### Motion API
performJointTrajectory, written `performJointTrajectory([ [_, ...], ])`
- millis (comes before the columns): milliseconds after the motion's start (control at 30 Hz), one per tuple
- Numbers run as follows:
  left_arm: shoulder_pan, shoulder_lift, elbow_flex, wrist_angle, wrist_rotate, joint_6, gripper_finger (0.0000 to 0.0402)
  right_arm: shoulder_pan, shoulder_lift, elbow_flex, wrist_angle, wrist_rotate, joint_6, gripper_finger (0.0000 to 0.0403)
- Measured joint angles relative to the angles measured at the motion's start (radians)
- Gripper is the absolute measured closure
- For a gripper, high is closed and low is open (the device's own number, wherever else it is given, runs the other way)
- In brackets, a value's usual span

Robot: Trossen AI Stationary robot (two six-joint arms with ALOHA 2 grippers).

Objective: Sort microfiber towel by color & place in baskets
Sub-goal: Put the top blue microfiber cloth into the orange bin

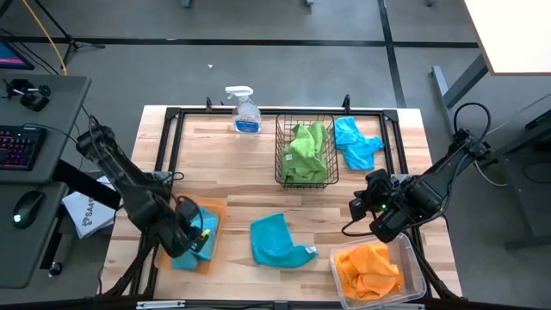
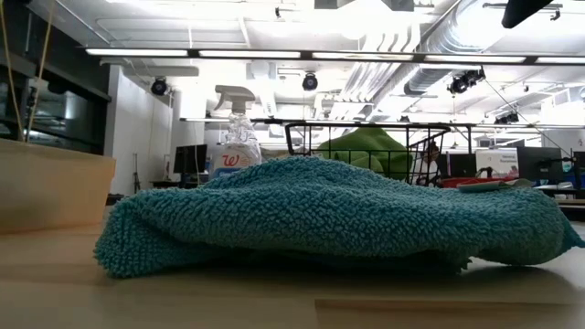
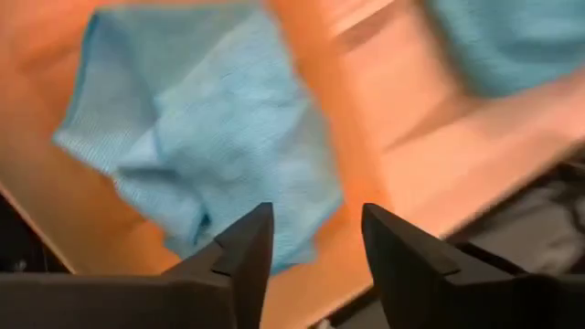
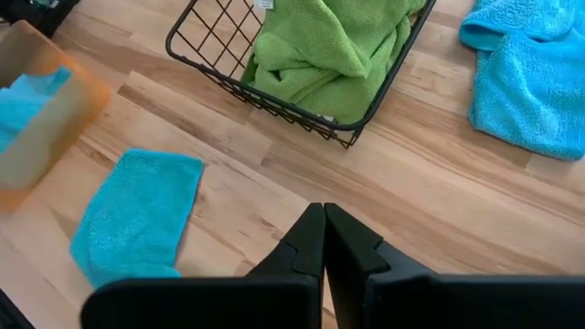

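A turquoise towel [image 1: 194, 251] lies crumpled in the flat orange tray [image 1: 215, 207] at the near left. My left gripper [image 1: 196, 227] is open well above it, and its fingers stand over the towel's edge in the left wrist view [image 3: 315, 219]. A second turquoise towel [image 1: 277, 241] lies flat on the table near the front middle. A third [image 1: 355, 143] lies at the far right, beside the black wire basket [image 1: 281, 146]. My right gripper [image 1: 358, 207] is shut and empty over bare wood [image 4: 323, 212], right of the middle towel.
The wire basket holds green towels [image 1: 306, 153]. The clear bin [image 1: 413, 258] at the near right holds orange towels [image 1: 370, 269]. A spray bottle [image 1: 244, 110] with blue liquid stands at the far edge. There is bare wood between the basket and the middle towel.
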Motion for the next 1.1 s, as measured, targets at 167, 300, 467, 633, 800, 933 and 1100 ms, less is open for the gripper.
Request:
performJointTrajectory([
  [167, 0.097, -0.088, 0.03, 0.09, -0.204, 0.155, 0.0214, 0.0, 0.0, 0.0, 0.002, 0.001, -0.093, 0.0402],
  [300, 0.246, -0.078, 0.031, 0.334, -0.237, 0.431, 0.0205, 0.0, 0.0, 0.0, 0.008, -0.013, -0.129, 0.0402],
  [467, 0.396, -0.008, 0.029, 0.559, -0.198, 0.685, 0.0204, -0.049, 0.0, 0.0, -0.005, -0.044, -0.077, 0.0395],
  [633, 0.5, -0.02, 0.029, 0.668, -0.107, 0.854, 0.0204, -0.213, -0.013, -0.004, -0.15, -0.043, -0.207, 0.0328],
  [800, 0.556, -0.106, 0.03, 0.655, -0.085, 0.959, 0.0204, -0.458, -0.131, -0.135, -0.069, -0.031, -0.388, 0.0232],
  [933, 0.562, -0.185, 0.03, 0.636, -0.098, 0.959, 0.0204, -0.682, -0.258, -0.3, 0.084, -0.101, -0.443, 0.0202],
  [1100, 0.561, -0.284, 0.03, 0.589, -0.152, 0.977, 0.0204, -0.95, -0.367, -0.472, 0.338, -0.208, -0.468, 0.0199],
])
